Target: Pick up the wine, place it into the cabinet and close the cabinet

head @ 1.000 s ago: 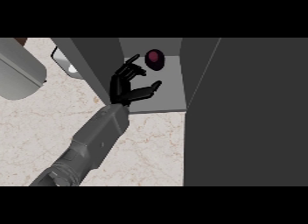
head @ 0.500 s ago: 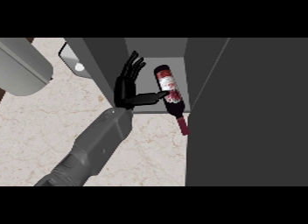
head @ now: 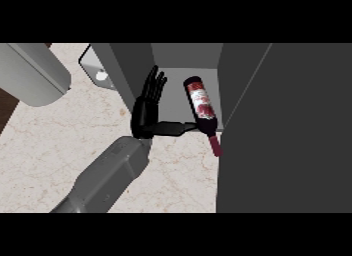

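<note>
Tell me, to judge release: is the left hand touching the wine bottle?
Cannot tell. Head view: the thumb of the left hand reaches the outline of the wine bottle, but any height gap is hidden.

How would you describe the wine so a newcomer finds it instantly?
Start at the open grey cabinet at the counter's far side. Inside, just right of the left hand, lies the wine bottle, tilted, its neck pointing out toward the front. It alone is dark red, with a pale label.
</note>
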Motion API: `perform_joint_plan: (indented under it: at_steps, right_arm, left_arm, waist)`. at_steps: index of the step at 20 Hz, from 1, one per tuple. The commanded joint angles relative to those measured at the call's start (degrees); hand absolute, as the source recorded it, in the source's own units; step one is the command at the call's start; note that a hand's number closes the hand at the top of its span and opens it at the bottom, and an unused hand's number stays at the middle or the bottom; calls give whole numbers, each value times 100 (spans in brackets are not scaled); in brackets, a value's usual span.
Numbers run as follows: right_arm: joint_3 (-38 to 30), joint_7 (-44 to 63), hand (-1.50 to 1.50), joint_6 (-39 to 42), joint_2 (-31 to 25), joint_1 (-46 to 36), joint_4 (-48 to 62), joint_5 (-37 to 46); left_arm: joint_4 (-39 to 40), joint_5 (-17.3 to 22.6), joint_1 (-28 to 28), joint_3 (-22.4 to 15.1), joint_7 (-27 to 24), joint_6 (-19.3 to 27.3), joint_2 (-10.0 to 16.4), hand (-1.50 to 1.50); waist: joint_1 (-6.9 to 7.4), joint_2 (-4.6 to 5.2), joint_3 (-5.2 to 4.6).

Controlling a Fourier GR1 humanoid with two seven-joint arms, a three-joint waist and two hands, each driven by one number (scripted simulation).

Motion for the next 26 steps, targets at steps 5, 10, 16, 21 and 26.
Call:
perform_joint_plan:
  at_steps: [5, 10, 16, 21, 26]
  right_arm:
    - [-140, 89, -150, -110, -53, -375, 223, -101]
    - [-42, 95, -150, -57, -25, -226, 84, -138]
    - [114, -164, -150, 221, -46, 31, 15, 32]
    - [374, 483, 150, 710, -642, 162, -741, -75]
    - [929, 494, 150, 1258, -820, 119, -425, -81]
  left_arm:
    - [-3354, -486, 1517, -838, 928, 801, 944, -150]
    - [-4875, -955, 2254, -1040, 1360, 1541, 1281, -150]
    - [-5918, -1110, 3202, -743, 1614, 1112, 1865, -150]
    - [-6681, -1343, 3657, -840, 1669, 1594, 2120, -150]
    - [-7586, -1302, 4387, -334, 1729, 1545, 2917, -150]
  waist:
    - [108, -36, 23]
    - [-42, 6, 21]
    - [-81, 24, 18]
    - [-90, 7, 14]
    - [-8, 10, 14]
